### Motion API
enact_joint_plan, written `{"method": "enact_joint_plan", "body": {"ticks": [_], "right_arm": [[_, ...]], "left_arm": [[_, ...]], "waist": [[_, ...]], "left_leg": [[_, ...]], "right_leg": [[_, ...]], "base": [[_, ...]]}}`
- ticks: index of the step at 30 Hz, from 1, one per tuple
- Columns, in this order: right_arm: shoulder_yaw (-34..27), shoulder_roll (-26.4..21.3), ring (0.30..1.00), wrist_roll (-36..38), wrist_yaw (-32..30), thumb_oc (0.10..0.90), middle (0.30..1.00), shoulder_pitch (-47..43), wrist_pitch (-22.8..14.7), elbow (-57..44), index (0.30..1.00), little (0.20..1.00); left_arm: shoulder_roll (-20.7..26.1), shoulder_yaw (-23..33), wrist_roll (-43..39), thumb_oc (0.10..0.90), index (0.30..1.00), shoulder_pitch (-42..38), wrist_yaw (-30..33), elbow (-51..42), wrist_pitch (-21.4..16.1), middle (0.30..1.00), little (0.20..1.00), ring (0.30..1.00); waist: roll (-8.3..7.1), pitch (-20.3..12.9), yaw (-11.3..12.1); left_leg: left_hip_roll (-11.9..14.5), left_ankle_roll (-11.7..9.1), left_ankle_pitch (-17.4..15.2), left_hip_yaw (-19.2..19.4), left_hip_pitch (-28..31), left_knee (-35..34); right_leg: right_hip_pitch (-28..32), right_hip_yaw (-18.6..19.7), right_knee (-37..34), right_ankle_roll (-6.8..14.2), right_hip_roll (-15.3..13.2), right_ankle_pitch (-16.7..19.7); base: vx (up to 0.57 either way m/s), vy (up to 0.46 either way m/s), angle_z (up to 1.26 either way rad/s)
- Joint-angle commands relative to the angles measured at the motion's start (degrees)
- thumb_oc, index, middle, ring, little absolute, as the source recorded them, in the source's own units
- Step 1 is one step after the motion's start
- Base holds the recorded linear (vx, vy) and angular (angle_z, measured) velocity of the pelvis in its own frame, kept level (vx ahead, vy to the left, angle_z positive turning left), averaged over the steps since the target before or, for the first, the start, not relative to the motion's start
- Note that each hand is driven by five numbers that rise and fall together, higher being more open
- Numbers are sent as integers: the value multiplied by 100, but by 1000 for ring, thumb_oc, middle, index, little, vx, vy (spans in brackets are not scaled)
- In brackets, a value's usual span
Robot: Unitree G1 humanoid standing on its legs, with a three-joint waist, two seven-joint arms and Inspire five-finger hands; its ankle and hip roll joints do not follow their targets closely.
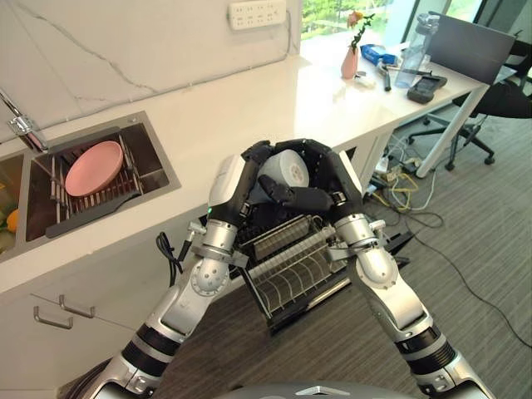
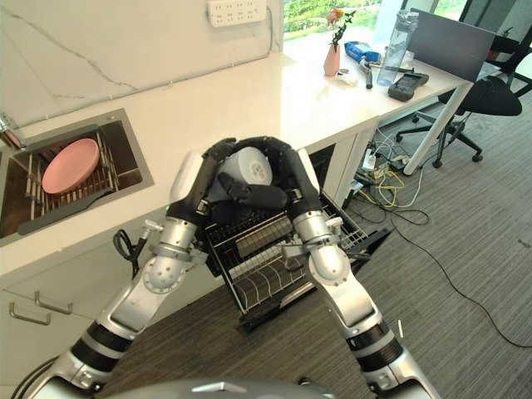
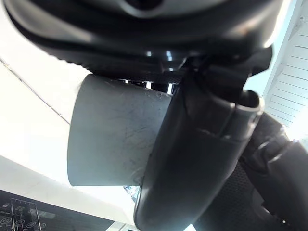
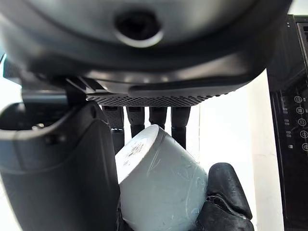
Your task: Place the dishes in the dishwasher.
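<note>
- A pale grey-white cup (image 1: 285,170), tipped on its side with its flat base facing up and toward the camera, is held in the air between both hands, directly above the dishwasher rack (image 1: 293,266).
- The dishwasher rack is a dark wire basket pulled out below the worktop (image 1: 249,104), with rows of upright tines.
- 1 pink plate (image 1: 93,168) lies tilted on a rack in the sink (image 1: 154,162), well apart from the cup.
</note>
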Motion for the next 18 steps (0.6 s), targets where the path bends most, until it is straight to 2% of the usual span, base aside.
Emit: {"method": "enact_joint_plan", "body": {"ticks": [1,4,5,6,7,13,14,15,18], "right_arm": [[-312,347,300,181,-28,400,300,-95,-783,-587,300,300],[-313,352,300,233,-15,400,300,-104,-813,-589,300,300],[-310,346,300,274,-3,400,300,-127,-840,-577,300,300],[-310,346,300,274,-3,400,300,-127,-840,-577,300,300],[-311,347,300,275,-2,400,300,-129,-841,-576,300,300],[-226,344,300,511,177,400,300,-171,-768,-531,300,300],[-212,364,731,560,188,687,731,-177,-808,-487,731,731],[-210,365,900,559,188,800,900,-178,-811,-483,900,900],[-219,347,900,531,186,800,900,-171,-806,-471,900,900]], "left_arm": [[-105,208,-259,800,900,-809,614,-1069,-620,900,900,900],[-94,217,-252,800,900,-792,633,-1061,-626,900,900,900],[-57,233,-215,776,865,-786,640,-1051,-638,865,865,865],[-57,233,-215,776,865,-786,640,-1051,-638,865,865,865],[-57,234,-215,400,300,-787,640,-1051,-638,300,300,300],[39,312,-122,400,300,-782,669,-1057,-651,300,300,300],[39,358,-79,400,300,-772,733,-1066,-648,300,300,300],[39,359,-77,400,300,-770,735,-1066,-648,300,300,300],[40,406,-57,400,300,-748,778,-1060,-631,300,300,300]], "waist": [[-351,-357,169],[-353,-357,179],[-355,-359,183],[-355,-359,183],[-355,-358,183],[-360,-366,207],[-357,-368,225],[-356,-368,223],[-357,-375,231]], "left_leg": [[566,-433,85,-5,-20,9],[570,-436,87,-11,-20,9],[571,-434,81,-19,-16,9],[571,-434,81,-19,-16,9],[571,-434,81,-18,-16,9],[589,-452,96,-43,-34,9],[589,-457,105,-55,-49,9],[590,-457,105,-55,-50,9],[587,-460,103,-61,-52,9]], "right_leg": [[58,-289,54,683,-838,226],[63,-296,54,680,-834,223],[65,-290,54,678,-828,215],[65,-290,54,678,-828,215],[66,-290,54,678,-827,215],[80,-330,54,673,-826,203],[84,-351,54,675,-822,197],[84,-352,54,674,-822,197],[84,-359,54,678,-825,196]], "base": [[0,0,0],[0,0,0],[0,0,0],[0,0,0],[0,0,0],[0,0,0],[0,0,0],[0,0,0],[0,0,0]]}}
